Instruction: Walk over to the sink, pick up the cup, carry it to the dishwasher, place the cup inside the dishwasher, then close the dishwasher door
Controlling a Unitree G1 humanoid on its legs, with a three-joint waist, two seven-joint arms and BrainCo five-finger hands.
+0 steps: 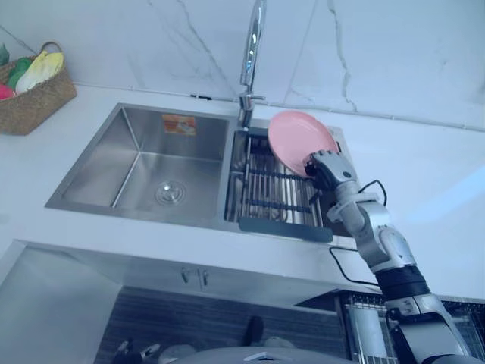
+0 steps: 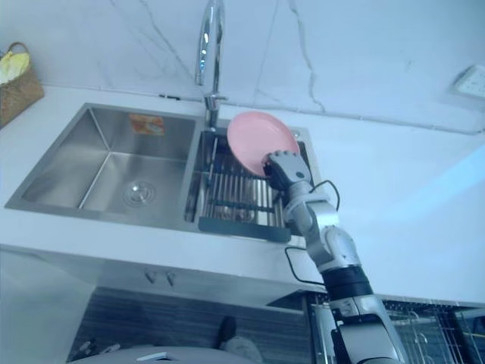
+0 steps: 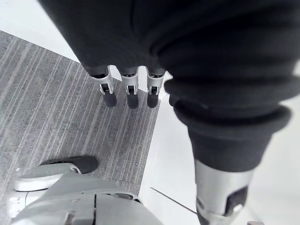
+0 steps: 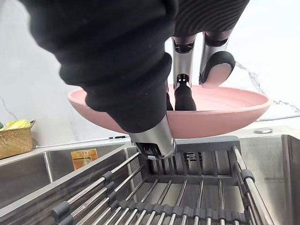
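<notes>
My right hand (image 1: pixel 327 168) is shut on a pink plate (image 1: pixel 292 136), pinching its near rim. In the right wrist view its fingers (image 4: pixel 183 96) lie inside the plate (image 4: pixel 225 115) and the thumb sits under the rim. The plate is lifted and tilted over the metal dish rack (image 1: pixel 273 189) in the right bay of the steel sink (image 1: pixel 98 163). The left hand (image 3: pixel 129 89) hangs low with straight fingers over the grey striped floor, holding nothing.
A tall chrome faucet (image 1: pixel 252 45) rises just behind the rack, close to the plate. A woven basket (image 1: pixel 38 98) of produce stands on the white counter at the far left. A wire rack (image 2: pixel 432 322) shows below the counter at the lower right.
</notes>
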